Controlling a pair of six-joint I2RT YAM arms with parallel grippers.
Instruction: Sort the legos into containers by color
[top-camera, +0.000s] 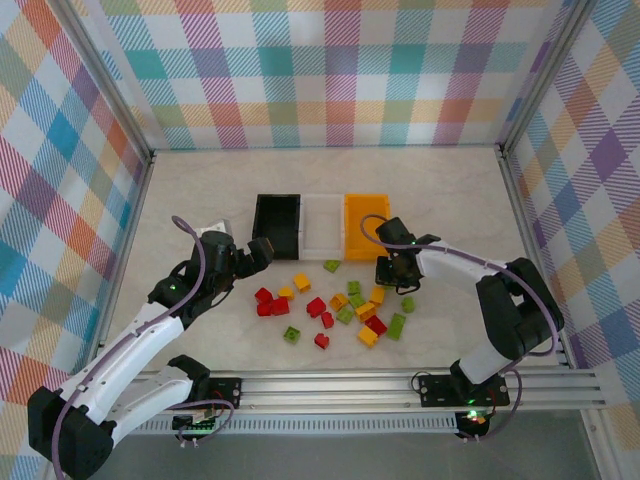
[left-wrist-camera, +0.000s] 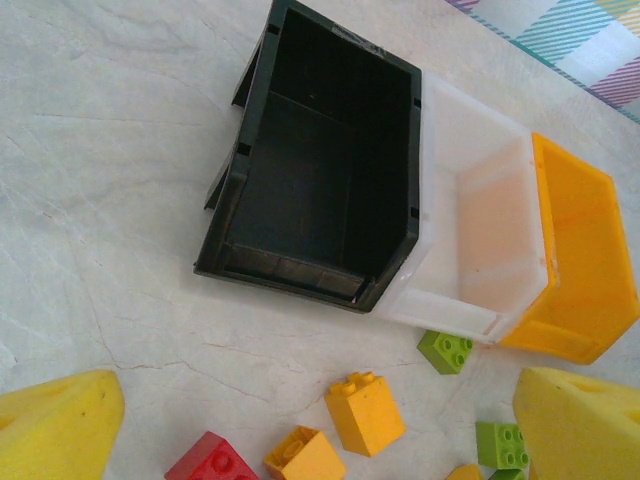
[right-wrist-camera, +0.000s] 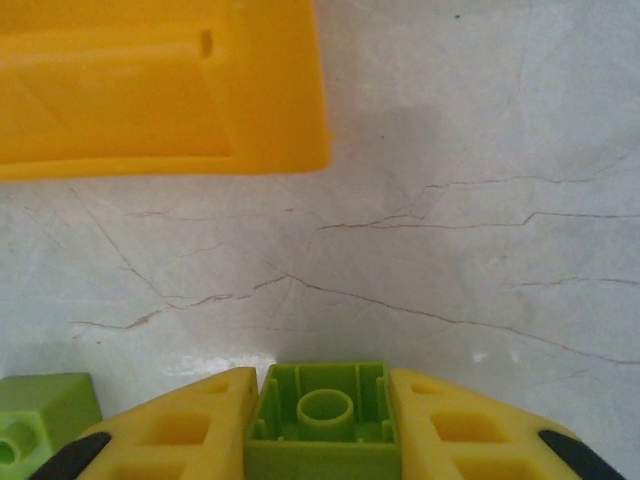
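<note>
Right gripper (right-wrist-camera: 320, 400): closed on one green brick (right-wrist-camera: 322, 440), a yellow pad pressed to each side of it. I count this as a grasp.
Green brick: sits square between my fingers with its hollow underside towards the wrist camera. I cannot tell whether it is off the table (right-wrist-camera: 480, 200).
Left gripper (top-camera: 262, 250): jaws spread wide with nothing in them, hanging just in front of the black bin (left-wrist-camera: 310, 170).
Containers: black bin, white bin (left-wrist-camera: 480, 220) and orange-yellow bin (right-wrist-camera: 150, 90) stand in a row touching side by side. What I can see of their insides is bare.
Loose legos (top-camera: 340, 305): red, orange-yellow and green, scattered near the bins. One green neighbour (right-wrist-camera: 40, 410) lies just beside my left finger.
Step in hand: secure the brick, then lift and carry it to a bin.
Method: firm the squeeze before rising, and go straight up so that neighbour is not dragged.
Destination: I judge the orange-yellow bin is meant for this green brick. I will fix that choice now.
Release: low over the bin's middle, so the brick cannot bounce out.
Risk: the flat walls are smooth, so an off-centre grip may slip or twist.
</note>
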